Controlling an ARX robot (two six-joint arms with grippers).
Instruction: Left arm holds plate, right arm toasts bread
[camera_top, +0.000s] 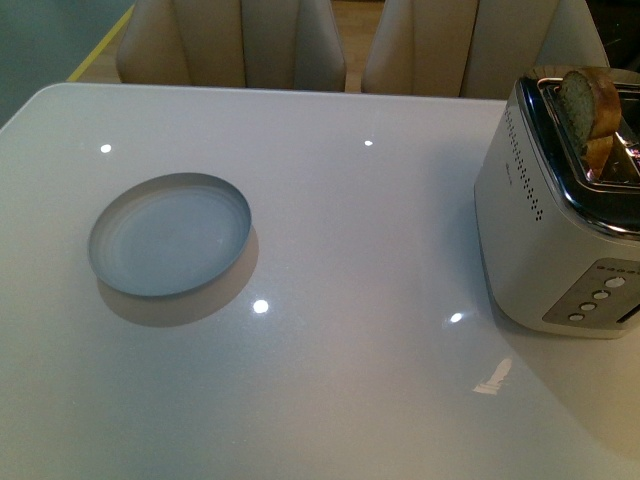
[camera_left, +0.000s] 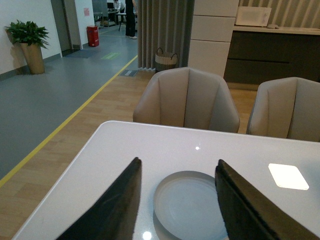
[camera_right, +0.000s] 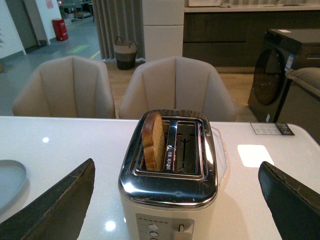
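One plate (camera_top: 170, 235), empty; one bread (camera_top: 590, 105) slice upright in toaster (camera_top: 550, 220). Left gripper (camera_left: 177, 205) half open, right gripper (camera_right: 175, 200) spread wide, both holding nothing.

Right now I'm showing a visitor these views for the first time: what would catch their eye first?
Probably the toaster at the table's right edge, with a slice of bread standing up out of one slot while the other slot is empty. Next, the plate, bare, lying alone on the left of the white table. Both hands are open: the left hand faces the plate, the right hand the toaster.
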